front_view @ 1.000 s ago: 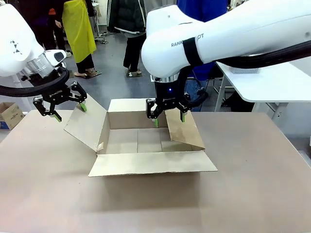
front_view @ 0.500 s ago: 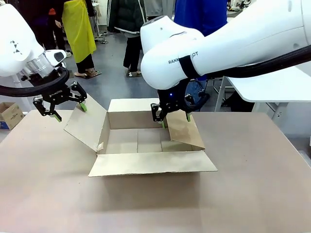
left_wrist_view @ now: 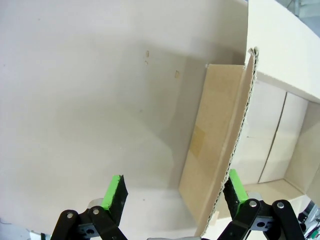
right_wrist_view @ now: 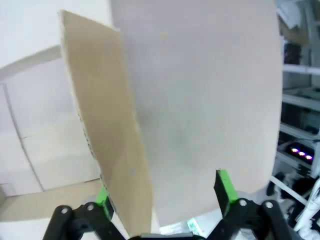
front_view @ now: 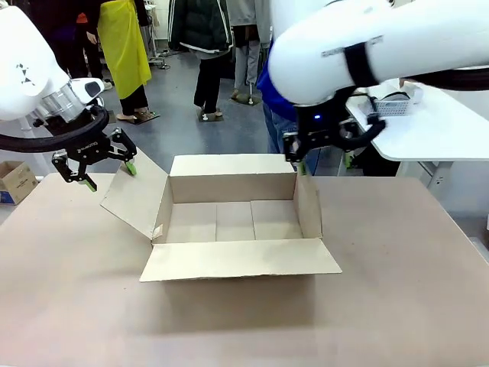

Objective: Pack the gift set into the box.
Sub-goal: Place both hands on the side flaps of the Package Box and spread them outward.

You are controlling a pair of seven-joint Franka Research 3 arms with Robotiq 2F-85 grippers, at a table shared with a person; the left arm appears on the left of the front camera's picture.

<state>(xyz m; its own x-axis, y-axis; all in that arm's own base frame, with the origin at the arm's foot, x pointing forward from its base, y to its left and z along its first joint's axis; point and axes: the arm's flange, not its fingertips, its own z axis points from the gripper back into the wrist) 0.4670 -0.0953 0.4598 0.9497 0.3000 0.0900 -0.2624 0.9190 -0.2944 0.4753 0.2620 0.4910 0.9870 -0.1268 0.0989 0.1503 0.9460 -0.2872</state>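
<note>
The box [front_view: 229, 220] sits open in the middle of the table [front_view: 397, 290], long side toward me, its bare cardboard floor showing. The near flap [front_view: 237, 258] sticks out above the table, the far one leans back outward, the left flap [front_view: 137, 195] leans up and outward, and the right flap [front_view: 308, 208] stands almost straight. The left gripper [front_view: 111, 176] hangs at the top edge of the leaning left flap with its jaws apart; from its wrist the corrugated edge [left_wrist_view: 227, 150] runs up between the fingers, close by one green pad [left_wrist_view: 235, 186] and well off the other. The right gripper [front_view: 325, 164] is over the box's far right corner, also spread wide, and its wrist camera shows the right flap [right_wrist_view: 110, 125] standing between the fingers, covering most of one pad. A small cardboard box [front_view: 14, 182] sits at the table's far left edge. Off to the right a white side table [front_view: 435, 130] carries a pale perforated basket [front_view: 393, 107], half hidden behind the right arm. People stand about beyond the table.
</note>
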